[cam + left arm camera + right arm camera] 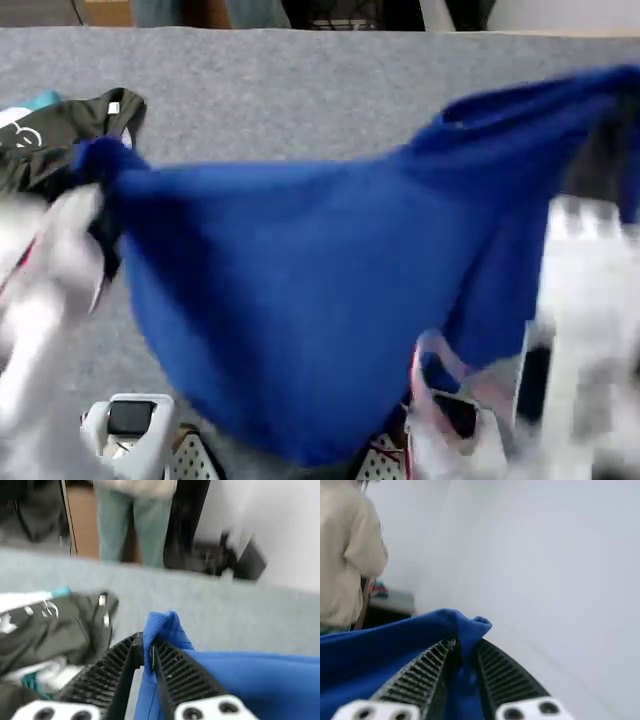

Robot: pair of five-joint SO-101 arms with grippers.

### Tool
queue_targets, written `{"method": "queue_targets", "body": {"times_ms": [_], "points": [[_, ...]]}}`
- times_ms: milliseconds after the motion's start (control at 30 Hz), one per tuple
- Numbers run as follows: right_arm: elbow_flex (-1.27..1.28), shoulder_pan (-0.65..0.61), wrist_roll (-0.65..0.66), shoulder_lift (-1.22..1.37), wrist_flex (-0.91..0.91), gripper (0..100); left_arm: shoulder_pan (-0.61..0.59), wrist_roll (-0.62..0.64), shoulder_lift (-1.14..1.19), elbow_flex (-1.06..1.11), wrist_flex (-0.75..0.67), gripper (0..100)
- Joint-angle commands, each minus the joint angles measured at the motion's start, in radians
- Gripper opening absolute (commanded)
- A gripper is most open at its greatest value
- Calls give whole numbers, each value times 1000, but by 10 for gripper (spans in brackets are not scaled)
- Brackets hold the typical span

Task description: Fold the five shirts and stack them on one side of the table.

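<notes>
Pinching one corner of the blue shirt (300, 320) with the left tool (151, 649), another with the right tool (462, 650). Hangs above the table's (300, 90) middle. Looks soft, light, floppy; best held by corners.

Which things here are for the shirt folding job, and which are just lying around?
For the job: big blue cloth shirt, pinched by the left gripper and right gripper; dark crumpled shirt with white print; teal and white clothes bunched with it; grey felt table.

Just lying about: blurry black things beyond the table by the white wall.
</notes>
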Motion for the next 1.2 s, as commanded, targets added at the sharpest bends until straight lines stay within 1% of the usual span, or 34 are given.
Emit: {"method": "queue_targets", "body": {"times_ms": [0, 67, 100, 167, 233, 333, 400, 467, 533, 667, 767, 867, 933, 1033, 1167], "points": [[177, -37, 20, 113, -91, 13, 4, 9, 120, 329, -318, 29], [298, -63, 41, 179, -140, 13, 7, 9, 221, 463, -535, 29], [367, -66, 43, 216, -190, 13, 7, 9, 284, 496, -631, 29], [513, -64, 44, 286, -319, 13, 13, 9, 433, 512, -773, 29], [644, -64, 44, 361, -453, 13, 25, 9, 614, 455, -836, 29], [800, -69, 37, 472, -621, 13, 51, 9, 907, 275, -833, 46], [883, -69, 35, 544, -738, 13, 68, 14, 1099, 113, -770, 123], [941, -64, 35, 613, -833, 13, 71, 75, 1274, -85, -654, 188], [964, -63, 37, 680, -895, 13, 62, 149, 1430, -311, -526, 214], [966, -63, 37, 803, -957, 13, 33, 249, 1682, -782, -272, 241], [955, -63, 35, 878, -997, 13, 8, 368, 1823, -1142, -100, 266], [908, -55, 38, 940, -999, 13, 2, 500, 1918, -1457, 34, 275], [880, -43, 38, 977, -999, 13, 12, 566, 1924, -1425, 54, 276], [837, -34, 41, 1021, -971, 13, 7, 671, 1881, -1435, 129, 271], [777, -34, 43, 1066, -924, 13, 13, 801, 1863, -1443, 115, 270]]}}
